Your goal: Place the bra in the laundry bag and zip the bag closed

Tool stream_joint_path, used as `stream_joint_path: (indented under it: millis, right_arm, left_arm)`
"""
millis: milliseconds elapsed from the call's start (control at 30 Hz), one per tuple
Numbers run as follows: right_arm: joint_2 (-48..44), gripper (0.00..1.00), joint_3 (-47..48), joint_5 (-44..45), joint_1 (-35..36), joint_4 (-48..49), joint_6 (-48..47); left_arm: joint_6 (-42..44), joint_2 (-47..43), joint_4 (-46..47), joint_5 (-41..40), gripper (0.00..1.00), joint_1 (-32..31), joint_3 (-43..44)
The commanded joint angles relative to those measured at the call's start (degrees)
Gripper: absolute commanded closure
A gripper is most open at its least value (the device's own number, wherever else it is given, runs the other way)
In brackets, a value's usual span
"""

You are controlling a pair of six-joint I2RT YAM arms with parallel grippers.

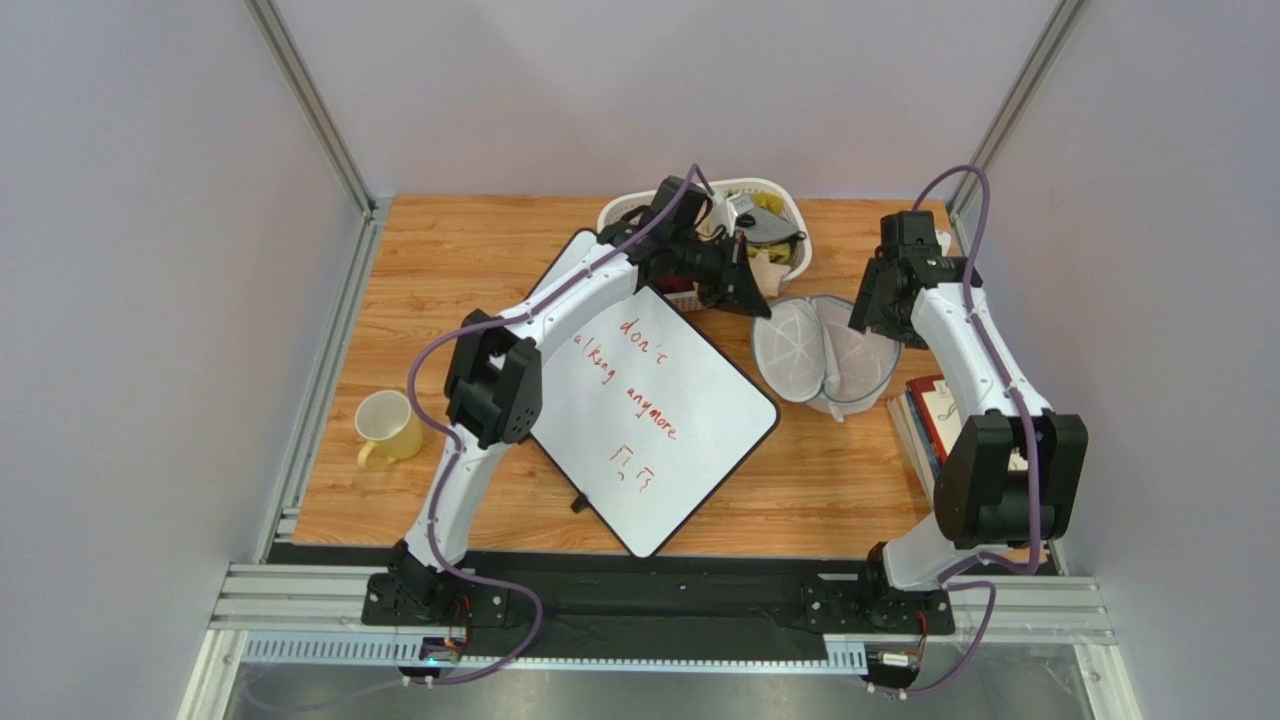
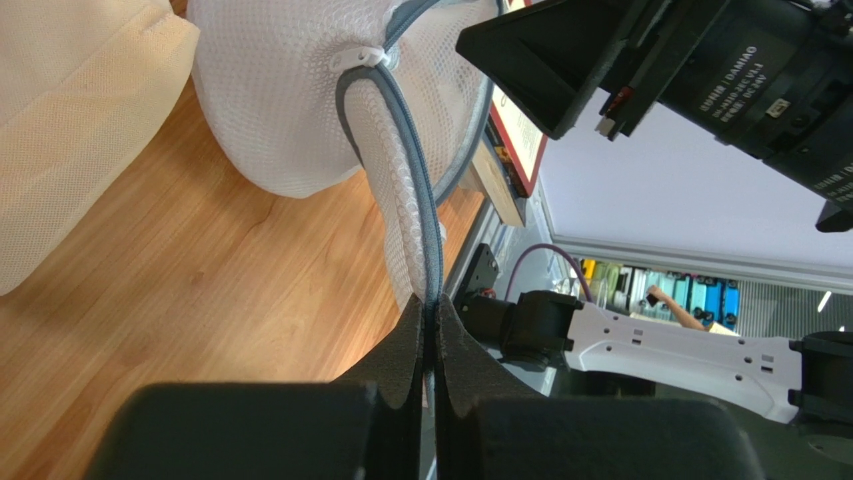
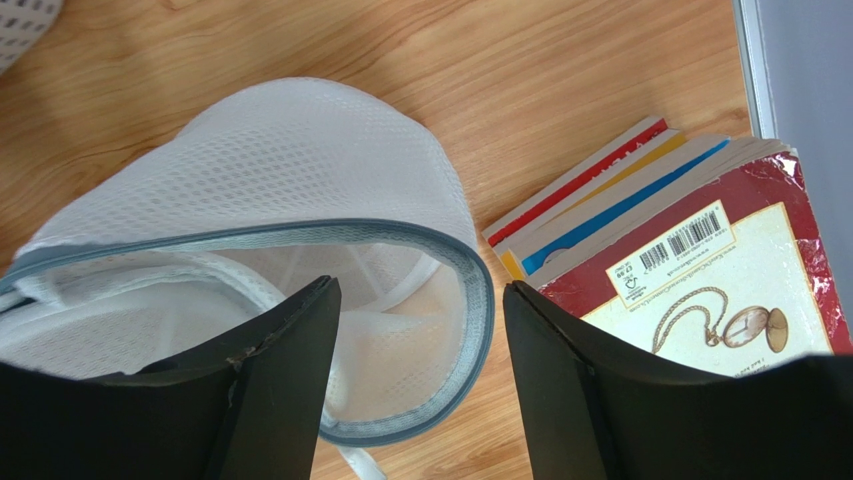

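The laundry bag [image 1: 793, 348] is lying on the wooden surface [image 1: 451, 255] right of centre, between the two grippers. It is sitting spread open in two round mesh halves like a clam, with the fold between them running from far to near. Its long axis is running left to right across both halves, and its mouth is gaping upward.

The left gripper [image 2: 431, 318] is clenching the bag's grey zipper band [image 2: 424, 200] at the left rim, its jaws pressed together on the band. The band is rising from the grip in a narrow line to the white dome. The right gripper [image 3: 418, 290] is hanging released above the bag's right half, its jaws standing wide to either side of the rim without touching it.

A white slotted basket [image 1: 784, 198] is standing just behind the bag, holding yellow fabric [image 1: 769, 275]. A grey shape beside that fabric is too small to name, so I cannot tell where the bra is.

A whiteboard [image 1: 661, 420] with red handwriting is lying tilted just left of the bag, and the left arm is crossing above it. A stack of books [image 3: 701, 270] is sitting just beside the bag's near right edge. A yellow mug [image 1: 388, 428] is standing well apart, at the left.
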Motion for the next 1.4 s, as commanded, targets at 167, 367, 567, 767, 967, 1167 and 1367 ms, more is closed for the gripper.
stream_joint_path:
  millis: [167,367,567,767,967,1167,1367]
  right_arm:
    - [2.7,0.37,-0.4,2.4,-4.1,3.1,-0.5]
    - [6.2,0.82,1.6,-0.2,-6.2,3.3,-0.2]
    - [5.8,0.93,2.0,-0.3,-7.2,2.5,-0.9]
    - [6.6,0.9,4.6,-0.8,-7.2,-0.2,-1.3]
    - [8.9,0.75,8.0,-0.7,-7.1,-2.4,-2.0]
    - [9.9,0.57,9.0,-1.4,-7.1,-3.9,-2.3]
    - [6.7,0.31,8.9,0.2,-6.4,-4.1,-1.9]
  left_arm:
    - [2.6,0.5,-3.3,0.8,1.0,-0.1,5.5]
    - [5.3,0.8,-6.8,-2.2,0.97,-0.1,5.9]
    - [12.4,-0.4,-14.5,-13.6,0.68,-0.5,9.0]
    - [15.1,-1.2,-17.8,-17.2,0.31,-0.4,12.7]
    - [15.7,-5.5,-17.5,-16.4,0.23,-0.6,12.1]
    - [16.1,-11.6,-15.5,-14.9,0.26,-0.8,8.6]
    - [16.1,-18.5,-13.1,-15.5,0.27,-1.0,2.5]
